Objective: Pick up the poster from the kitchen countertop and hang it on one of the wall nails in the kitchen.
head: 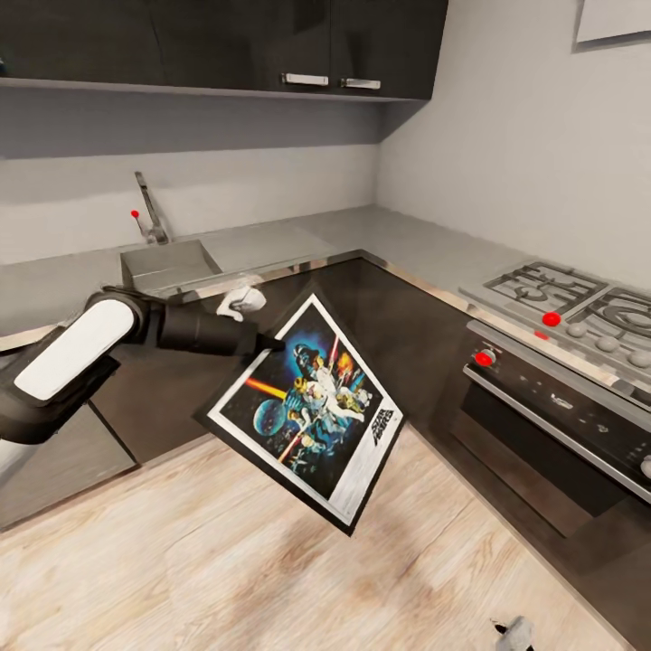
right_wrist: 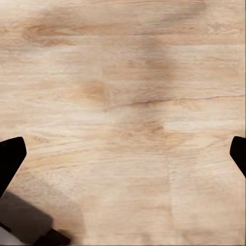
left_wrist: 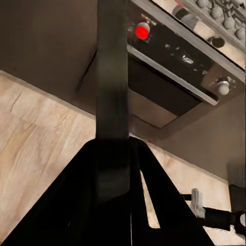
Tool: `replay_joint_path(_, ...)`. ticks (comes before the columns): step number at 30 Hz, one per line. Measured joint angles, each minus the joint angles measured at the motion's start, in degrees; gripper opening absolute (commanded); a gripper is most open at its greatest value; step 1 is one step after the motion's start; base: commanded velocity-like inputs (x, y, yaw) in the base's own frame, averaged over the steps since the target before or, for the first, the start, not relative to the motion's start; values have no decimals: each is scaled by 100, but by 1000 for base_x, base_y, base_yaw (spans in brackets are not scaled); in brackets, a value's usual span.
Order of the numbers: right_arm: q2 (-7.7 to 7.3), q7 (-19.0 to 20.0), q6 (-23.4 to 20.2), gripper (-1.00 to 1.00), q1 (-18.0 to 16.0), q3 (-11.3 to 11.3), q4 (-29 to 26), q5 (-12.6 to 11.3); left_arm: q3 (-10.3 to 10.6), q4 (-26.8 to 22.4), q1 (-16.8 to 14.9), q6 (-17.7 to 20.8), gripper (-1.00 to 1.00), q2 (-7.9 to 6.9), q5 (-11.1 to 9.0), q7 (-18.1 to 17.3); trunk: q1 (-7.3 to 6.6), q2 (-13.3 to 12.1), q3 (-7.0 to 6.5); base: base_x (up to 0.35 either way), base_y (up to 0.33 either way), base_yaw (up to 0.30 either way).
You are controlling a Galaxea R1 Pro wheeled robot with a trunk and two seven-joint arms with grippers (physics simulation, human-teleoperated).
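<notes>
With the poster (head: 312, 409) already off the countertop (head: 298, 240) and hanging tilted in the air above the wooden floor (head: 181, 561), the pick-up half of the job looks done and the hanging is still to come. The left gripper (head: 271, 343) pinches the frame near the middle of its upper-left edge, jaws closed on the black edge, and the left wrist view looks straight down that dark edge (left_wrist: 111, 77) running out between the fingers (left_wrist: 61, 205). The right gripper (right_wrist: 123, 154) is pointed at bare floorboards, its two finger tips showing far apart at the edges of the right wrist view with nothing between them, so it is wide open and empty. Behind the poster stand the dark cabinet fronts (head: 380, 316); to the right are the oven (head: 561, 425) and gas hob (head: 579, 307), farther back the sink (head: 167, 262) and tap (head: 149, 212) under the wall cupboards (head: 226, 41). No nail can be made out on the pale walls at this size. What remains, by the look of it, is to carry the poster to a nail and hook it on.
</notes>
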State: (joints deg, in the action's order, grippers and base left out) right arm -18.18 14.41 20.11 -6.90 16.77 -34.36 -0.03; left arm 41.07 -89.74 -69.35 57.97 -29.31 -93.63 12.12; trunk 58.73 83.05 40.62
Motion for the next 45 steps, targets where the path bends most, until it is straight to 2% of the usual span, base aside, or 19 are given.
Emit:
replay_joint_path(2,-51,179,-180,100,-3,-7,-24,6,39,4,1,-11,-100,-11,197,-199,0,0,0,0,0,0)
replay_joint_path(3,-98,332,-291,100,-13,-34,-38,7,59,8,1,-20,-100,-30,443,-489,0,0,0,0,0,0)
replay_joint_path(4,-135,414,-334,100,-30,-70,-44,7,66,10,0,-25,-100,-50,592,-666,0,0,0,0,0,0)
replay_joint_path(5,-233,600,-398,100,-82,-190,-51,-1,79,9,0,-36,-100,-103,877,-997,0,0,0,0,0,0)
replay_joint_path(6,-293,727,-424,100,-110,-272,-56,-3,84,9,0,-41,-100,-134,1022,-1186,0,0,0,0,0,0)
replay_joint_path(7,-399,1057,-463,100,-164,-470,-66,-9,93,8,0,-46,-100,-185,1299,-1567,0,0,0,0,0,0)
replay_joint_path(11,-563,2047,-598,100,-361,-989,-82,-5,102,16,0,-70,-100,-255,1959,-2435,0,0,0,0,0,0)
replay_joint_path(12,-650,3464,-1161,100,-740,-1717,-96,27,121,27,2,-122,-100,-353,2938,-3818,0,0,0,0,0,0)
replay_joint_path(13,-671,3805,-1285,100,-1039,-1867,-112,15,125,34,1,-118,-100,-367,3114,-4251,0,0,-1,0,0,0)
replay_joint_path(15,-679,4041,-1380,100,-1204,-1971,-129,28,128,45,2,-138,-100,-382,3420,-4655,0,0,-1,0,0,0)
replay_joint_path(16,-691,4511,-1462,100,-1573,-2051,-148,37,153,53,2,-143,-100,-393,3632,-5013,0,0,0,0,0,0)
replay_joint_path(17,-693,4798,-1476,100,-1847,-2070,-153,38,251,52,3,-148,-100,-393,3690,-5113,0,0,-1,0,0,0)
replay_joint_path(20,-743,5498,-1485,100,-2318,-2082,-156,50,529,47,2,-151,-100,-396,3729,-5255,0,0,-1,0,0,0)
replay_joint_path(24,-825,5777,-1500,100,-2710,-2087,-155,50,614,45,1,-154,-100,-397,3736,-5286,0,0,0,0,0,0)
replay_joint_path(29,-876,5887,-1512,100,-2846,-2088,-241,51,752,45,0,-154,-100,-397,3737,-5291,0,0,0,0,0,0)
replay_joint_path(35,-986,6030,-1601,100,-2879,-2085,-664,57,818,43,4,-154,-100,-393,3737,-5292,0,0,0,0,0,0)
replay_joint_path(37,-1076,6344,-1969,100,-2961,-2080,-799,58,852,38,1,-154,-100,-384,3736,-5303,0,0,0,0,0,0)
replay_joint_path(43,-1084,6670,-2091,100,-3034,-2029,-867,67,865,31,2,-154,-100,-381,3736,-5312,0,0,0,0,0,0)
replay_joint_path(45,-1072,6769,-2104,100,-3047,-1882,-869,222,872,27,5,-149,-100,-376,3720,-5439,0,0,0,0,0,0)
